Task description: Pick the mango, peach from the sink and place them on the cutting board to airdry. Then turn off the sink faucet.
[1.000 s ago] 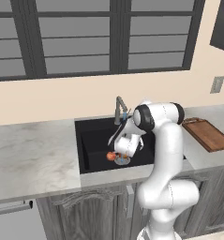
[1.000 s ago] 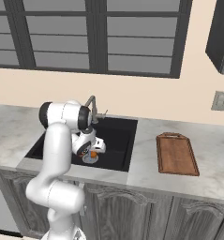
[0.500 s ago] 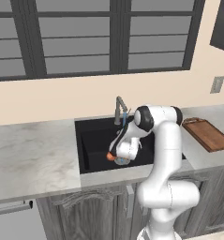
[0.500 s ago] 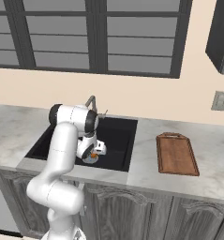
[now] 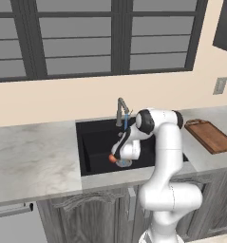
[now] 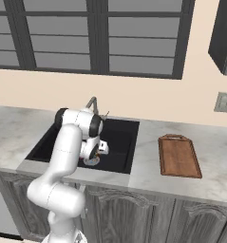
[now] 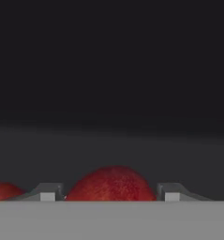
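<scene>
Your pincer [image 7: 106, 196] sits low in the sink [image 5: 93, 142] with the peach [image 7: 111, 183] between its two fingertips [image 7: 48, 193] — whether they press the fruit or stand just clear of it, you cannot tell. A second reddish fruit peeks in at 8 o'clock of the hand view. The cutting board [image 6: 178, 155] lies on the counter [image 6: 148, 161], well apart at 3 o'clock of the basin — the sink faucet [image 5: 121, 110] rises at its back rim.

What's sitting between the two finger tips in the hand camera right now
The peach: its red rounded top fills the gap between the gripper fingertips in the hand view, against the sink wall's dark surface.
</scene>
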Robot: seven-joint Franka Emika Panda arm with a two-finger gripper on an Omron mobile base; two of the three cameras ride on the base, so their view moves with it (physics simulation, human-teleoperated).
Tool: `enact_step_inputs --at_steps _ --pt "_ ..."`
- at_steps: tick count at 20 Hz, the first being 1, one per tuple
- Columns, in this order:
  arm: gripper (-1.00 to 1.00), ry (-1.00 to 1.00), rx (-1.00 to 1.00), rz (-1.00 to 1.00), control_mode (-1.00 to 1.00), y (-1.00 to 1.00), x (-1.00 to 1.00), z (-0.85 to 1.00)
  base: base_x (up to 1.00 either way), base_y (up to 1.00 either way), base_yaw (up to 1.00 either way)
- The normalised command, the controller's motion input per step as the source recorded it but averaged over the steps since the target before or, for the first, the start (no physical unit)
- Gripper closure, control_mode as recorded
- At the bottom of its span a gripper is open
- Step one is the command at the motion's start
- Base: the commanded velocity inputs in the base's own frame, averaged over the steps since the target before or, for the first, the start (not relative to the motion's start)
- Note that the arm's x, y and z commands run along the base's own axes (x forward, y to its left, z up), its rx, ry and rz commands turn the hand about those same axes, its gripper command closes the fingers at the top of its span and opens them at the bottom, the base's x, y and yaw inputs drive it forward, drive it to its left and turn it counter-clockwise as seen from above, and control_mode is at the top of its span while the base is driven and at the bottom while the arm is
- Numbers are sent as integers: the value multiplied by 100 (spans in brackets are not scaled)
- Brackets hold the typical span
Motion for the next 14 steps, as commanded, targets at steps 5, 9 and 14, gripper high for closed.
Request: enact_step_inputs --at_steps 5,9,14 --pt "100 7 0 -1 -100 -3 -5 0 0 0 0" --pt "100 9 1 -1 -100 -9 -22 32 0 0 0" --pt "100 2 7 0 -100 -18 -28 63 0 0 0"
